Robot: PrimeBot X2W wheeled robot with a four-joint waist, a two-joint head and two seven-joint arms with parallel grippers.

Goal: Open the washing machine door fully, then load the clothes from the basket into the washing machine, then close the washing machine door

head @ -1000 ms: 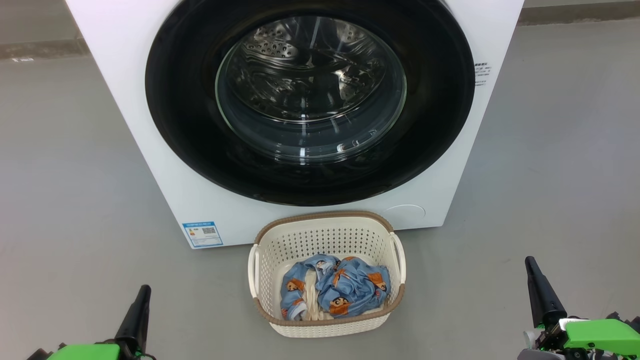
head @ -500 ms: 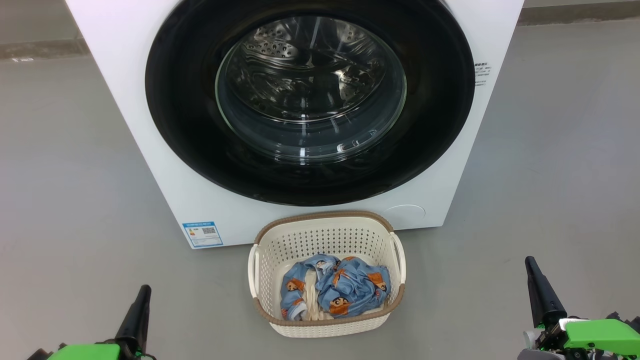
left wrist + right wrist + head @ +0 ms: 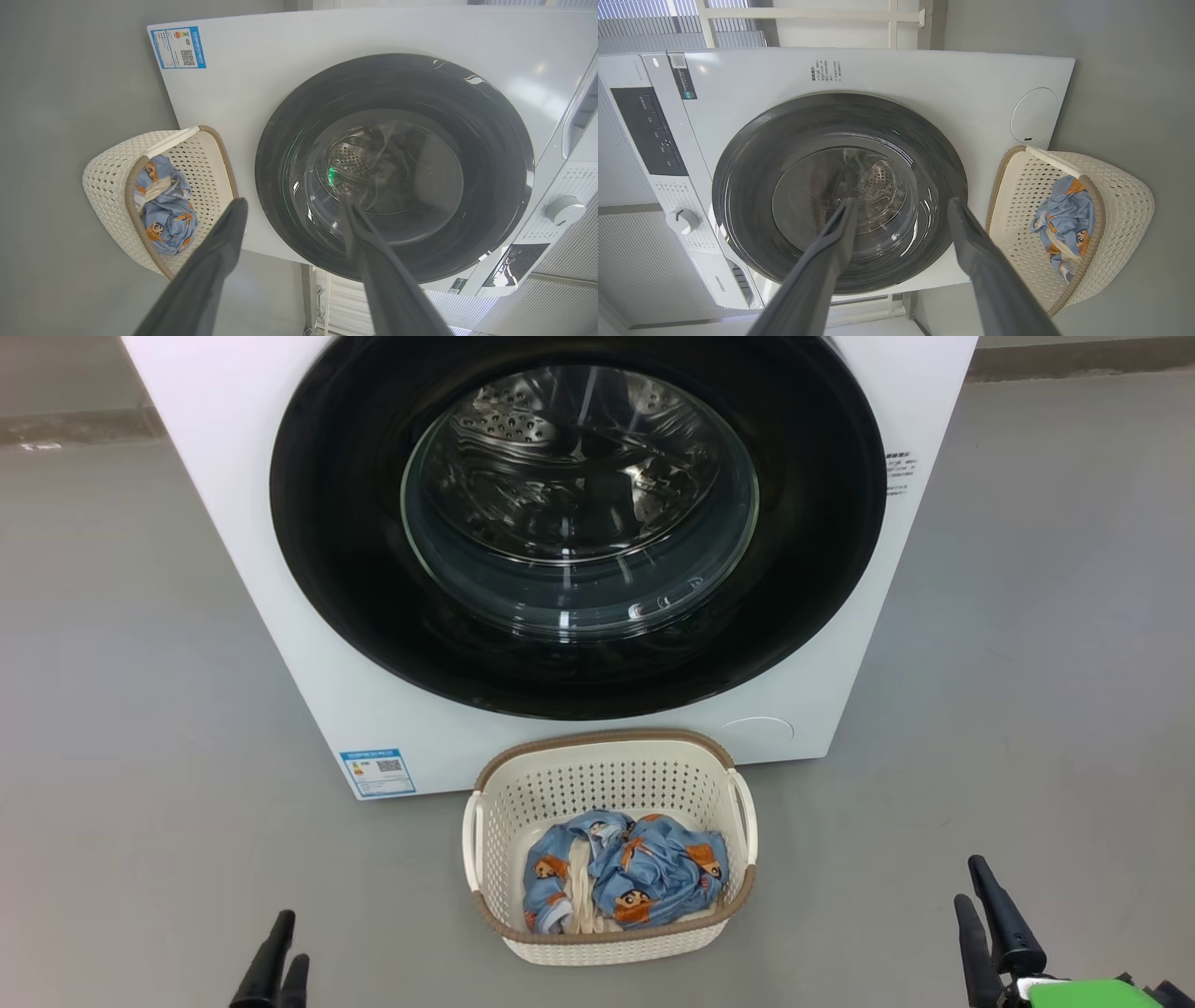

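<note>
My left gripper and right gripper are wide open now, not shut like a moment ago, and empty. The washing machine door is shut. The clothes lie in the basket just in front. I think the door comes first.

The head view's top edge cut off the upper part of the big white front-loading washing machine and the top arc of the round, glossy black-rimmed washing machine door. Print on the small blue label sticker was too small to read. The light blue cartoon-printed clothes hid the floor of the cream perforated plastic basket. The bottom edge cut off the left gripper below its dark fingertips.
</note>
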